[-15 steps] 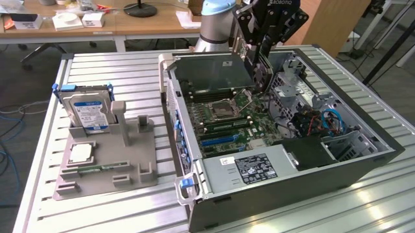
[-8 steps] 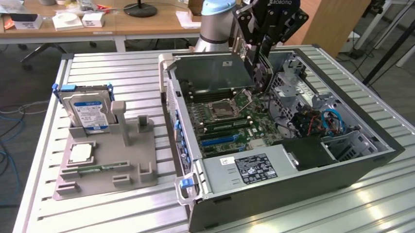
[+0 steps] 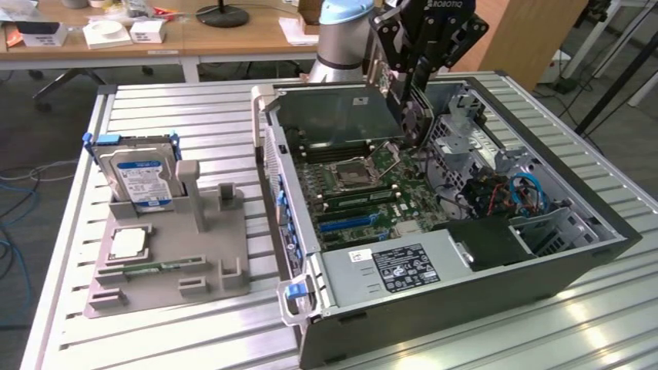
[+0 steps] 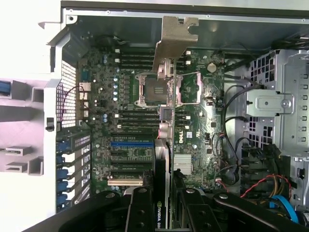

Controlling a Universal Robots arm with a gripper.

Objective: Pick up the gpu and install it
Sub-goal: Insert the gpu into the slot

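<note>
My gripper (image 3: 414, 77) hangs over the open computer case (image 3: 575, 262), shut on the gpu (image 3: 409, 116). The gpu is a thin black card held on edge, pointing down toward the motherboard (image 3: 360, 185) without touching it. In the wrist view the gpu (image 4: 166, 145) runs edge-on away from my gripper (image 4: 164, 195), with its silvery end bracket (image 4: 174, 38) farthest away. A black finger (image 4: 140, 208) presses on each side of the card. It hovers beside the blue slot (image 4: 131, 143), roughly over the processor socket (image 4: 153, 89).
On the exterior view's left, a grey fixture (image 3: 206, 270) holds a blue-labelled hard drive (image 3: 139, 177), a square processor (image 3: 125, 243) and a green memory stick (image 3: 154, 267). Inside the case are the power supply (image 3: 396, 266), a drive cage (image 4: 280, 101) and loose cables (image 3: 519, 193).
</note>
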